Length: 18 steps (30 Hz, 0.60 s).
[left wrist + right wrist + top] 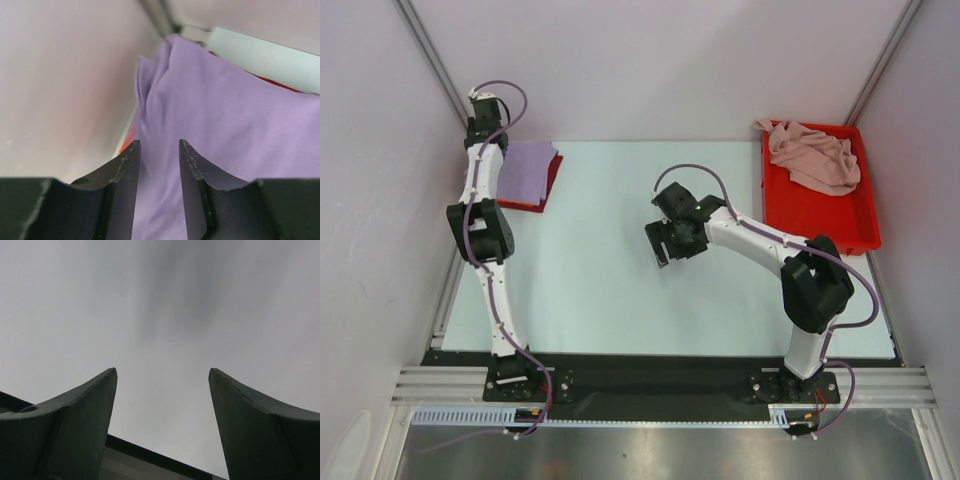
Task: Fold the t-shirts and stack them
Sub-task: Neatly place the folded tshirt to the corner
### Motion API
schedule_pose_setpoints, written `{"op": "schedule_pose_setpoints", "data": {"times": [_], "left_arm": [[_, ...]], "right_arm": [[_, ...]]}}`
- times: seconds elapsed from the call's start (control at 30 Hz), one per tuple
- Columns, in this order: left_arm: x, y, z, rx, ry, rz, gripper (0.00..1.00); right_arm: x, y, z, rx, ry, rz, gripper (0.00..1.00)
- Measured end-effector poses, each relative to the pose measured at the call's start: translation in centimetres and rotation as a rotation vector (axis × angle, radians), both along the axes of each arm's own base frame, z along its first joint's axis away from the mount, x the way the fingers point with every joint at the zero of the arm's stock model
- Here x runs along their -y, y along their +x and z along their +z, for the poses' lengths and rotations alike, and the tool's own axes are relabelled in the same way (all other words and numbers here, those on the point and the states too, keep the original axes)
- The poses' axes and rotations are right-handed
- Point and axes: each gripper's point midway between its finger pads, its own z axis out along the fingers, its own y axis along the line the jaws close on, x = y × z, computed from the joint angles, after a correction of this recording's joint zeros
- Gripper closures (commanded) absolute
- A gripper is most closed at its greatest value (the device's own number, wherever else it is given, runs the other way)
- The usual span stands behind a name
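A folded lavender-purple t-shirt (527,170) lies at the far left of the table on top of a red t-shirt (552,185), of which only the edges show. My left gripper (488,135) hovers at the stack's left edge, by the wall. In the left wrist view its jaws (159,144) stand apart over the lavender cloth (225,110), pinching nothing, and a red edge (127,142) peeks out below. A crumpled pale pink t-shirt (815,155) lies in the red tray. My right gripper (665,245) hangs open over the table's middle, with only bare surface between its fingers (162,371).
The red plastic tray (820,240) stands at the back right corner. White walls close in the table on the left, back and right. The arm bases sit on a black rail at the near edge.
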Motion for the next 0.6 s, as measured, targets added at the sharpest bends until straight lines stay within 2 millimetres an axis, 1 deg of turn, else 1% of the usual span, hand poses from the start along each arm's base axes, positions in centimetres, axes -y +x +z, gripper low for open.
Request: {"op": "schedule_pose_setpoints", "data": {"times": [0.03, 0.1, 0.17, 0.2, 0.23, 0.27, 0.33, 0.4, 0.43, 0.47, 0.5, 0.57, 0.6], "left_arm": [[-0.6, -0.3, 0.2, 0.001, 0.020, 0.039, 0.58], [-1.4, -0.8, 0.7, 0.005, 0.061, 0.097, 0.51], [-1.7, -0.7, 1.6, 0.036, 0.091, 0.129, 0.53], [-1.3, -0.7, 1.9, 0.045, 0.097, 0.128, 0.55], [-0.8, -0.7, 2.2, 0.051, 0.100, 0.118, 0.58], [0.0, -0.5, 2.6, 0.062, 0.100, 0.102, 0.61], [2.3, 0.3, 3.4, 0.084, 0.083, 0.048, 0.69], [4.9, 0.9, 3.7, 0.104, 0.039, -0.010, 0.74], [6.0, 1.0, 3.8, 0.106, 0.011, -0.039, 0.74], [7.5, 1.1, 3.6, 0.109, -0.031, -0.071, 0.73], [9.2, 0.8, 3.5, 0.108, -0.084, -0.107, 0.66], [12.0, -0.7, 2.9, 0.082, -0.169, -0.159, 0.60], [13.4, -1.9, 2.8, 0.070, -0.210, -0.180, 0.55]], "right_arm": [[0.0, 0.0, -0.1, -0.005, -0.002, -0.004, 0.21], [0.2, -0.3, -0.3, -0.018, -0.009, -0.011, 0.21], [0.3, -0.4, -0.2, -0.027, -0.015, -0.014, 0.21], [0.3, -0.4, -0.1, -0.027, -0.016, -0.014, 0.21], [0.2, -0.4, 0.1, -0.026, -0.014, -0.014, 0.21], [0.2, -0.3, 0.3, -0.024, -0.012, -0.014, 0.21], [0.0, -0.1, 0.8, -0.017, -0.006, -0.014, 0.20], [-0.2, 0.2, 1.3, -0.008, 0.001, -0.014, 0.20], [-0.3, 0.3, 1.5, -0.006, 0.007, -0.015, 0.20], [-0.3, 0.4, 1.7, -0.007, 0.014, -0.021, 0.20], [-0.3, 0.5, 1.8, -0.011, 0.023, -0.024, 0.20], [-0.3, 0.5, 1.9, -0.026, 0.042, -0.038, 0.18], [-0.1, 0.6, 2.0, -0.030, 0.056, -0.053, 0.18]]}}
